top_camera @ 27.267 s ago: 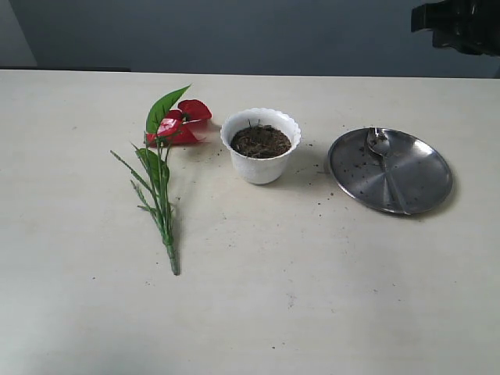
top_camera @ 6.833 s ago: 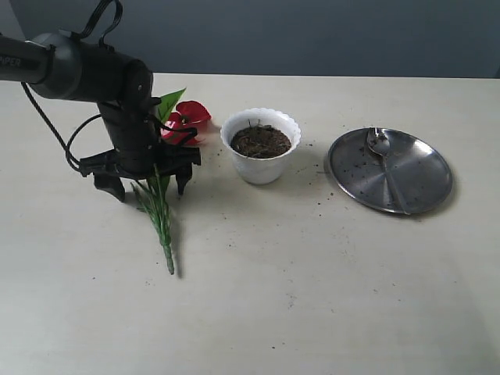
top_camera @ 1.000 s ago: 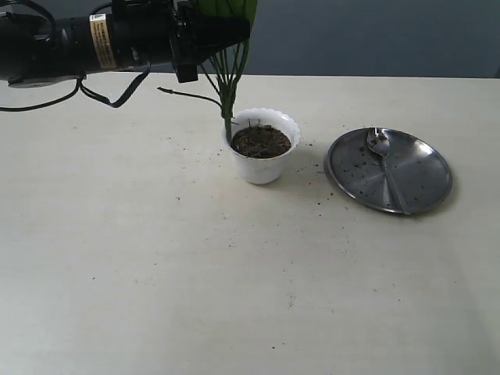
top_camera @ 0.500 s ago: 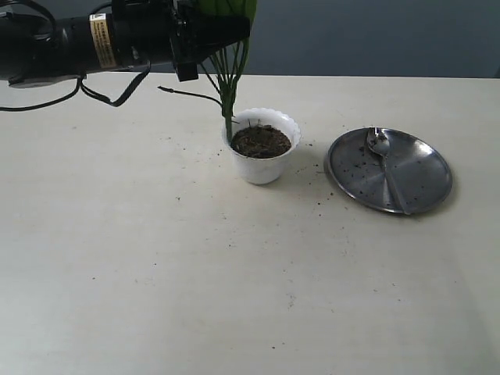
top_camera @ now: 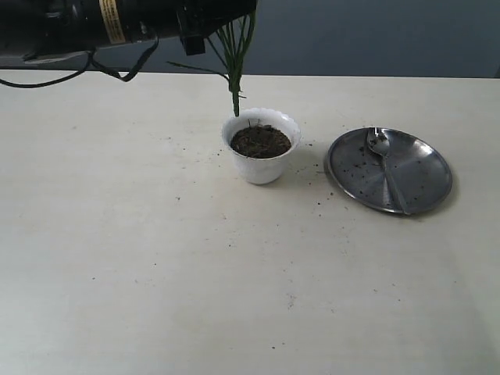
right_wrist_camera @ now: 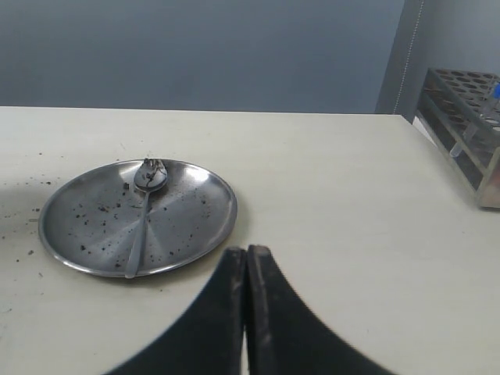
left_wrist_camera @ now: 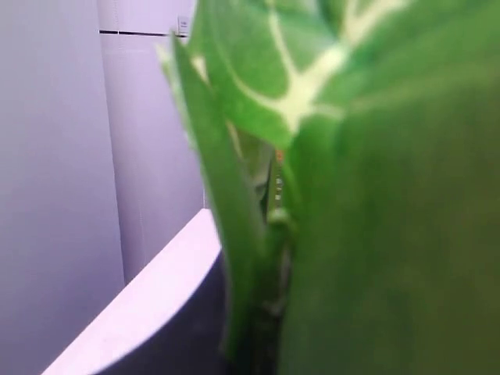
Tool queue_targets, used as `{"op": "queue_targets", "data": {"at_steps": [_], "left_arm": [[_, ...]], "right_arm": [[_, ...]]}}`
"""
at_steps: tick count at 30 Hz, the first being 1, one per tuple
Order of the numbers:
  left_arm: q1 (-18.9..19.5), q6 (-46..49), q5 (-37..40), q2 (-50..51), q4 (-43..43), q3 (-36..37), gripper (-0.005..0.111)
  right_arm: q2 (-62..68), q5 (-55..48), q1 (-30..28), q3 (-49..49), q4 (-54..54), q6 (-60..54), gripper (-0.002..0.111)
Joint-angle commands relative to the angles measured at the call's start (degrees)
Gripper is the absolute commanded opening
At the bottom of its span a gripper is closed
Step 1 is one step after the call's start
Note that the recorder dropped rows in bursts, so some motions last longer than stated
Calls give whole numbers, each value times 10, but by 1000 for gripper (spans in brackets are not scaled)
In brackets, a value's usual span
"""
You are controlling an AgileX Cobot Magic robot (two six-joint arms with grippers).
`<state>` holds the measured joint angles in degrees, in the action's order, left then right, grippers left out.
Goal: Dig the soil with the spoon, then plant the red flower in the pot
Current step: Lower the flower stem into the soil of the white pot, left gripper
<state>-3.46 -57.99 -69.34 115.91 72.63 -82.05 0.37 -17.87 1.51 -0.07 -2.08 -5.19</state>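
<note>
The red flower's green stems (top_camera: 233,66) hang from my left gripper (top_camera: 221,14), which is shut on them at the top edge of the exterior view. The stem tip hovers just above the left rim of the white scalloped pot (top_camera: 261,162). Its red bloom is out of view. Dark soil (top_camera: 261,141) fills the pot. Blurred green leaves (left_wrist_camera: 351,156) cover the left wrist view and hide the jaws. The spoon (top_camera: 389,176) (right_wrist_camera: 142,223) lies on the steel plate. My right gripper (right_wrist_camera: 247,251) is shut and empty, short of the plate.
The round steel plate (top_camera: 426,176) (right_wrist_camera: 187,219), speckled with soil crumbs, sits right of the pot. Loose crumbs dot the table around the pot. A test-tube rack (right_wrist_camera: 461,133) stands at the table's edge in the right wrist view.
My left arm has lifted the flower. The stem tip, which was down beside the pot's left rim, now hangs above the rim. The right gripper has moved down and sideways.
</note>
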Motion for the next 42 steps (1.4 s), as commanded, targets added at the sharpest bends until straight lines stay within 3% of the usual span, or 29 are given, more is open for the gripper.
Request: {"op": "queue_targets", "data": {"at_steps": [1,17,27,35,42], "left_arm": [[-1,-3,-6,-2,-6,-17,0],[-58,-5,1,-1,-11,-20,0],[-58,-47,-6,-1,-5,-20,0],[-58,27,-6,14,17,-22,0],[-58,27,-6,65,16,-66,0]], "right_arm": [[-4,4,-2,1,1,-2,-1],[-4,4,-2,1,1,-2,-1],[-4,4,-2,1,1,-2,-1],[-4,4,-2,1,1,-2,-1],[-4,4,-2,1,1,-2,-1]]}}
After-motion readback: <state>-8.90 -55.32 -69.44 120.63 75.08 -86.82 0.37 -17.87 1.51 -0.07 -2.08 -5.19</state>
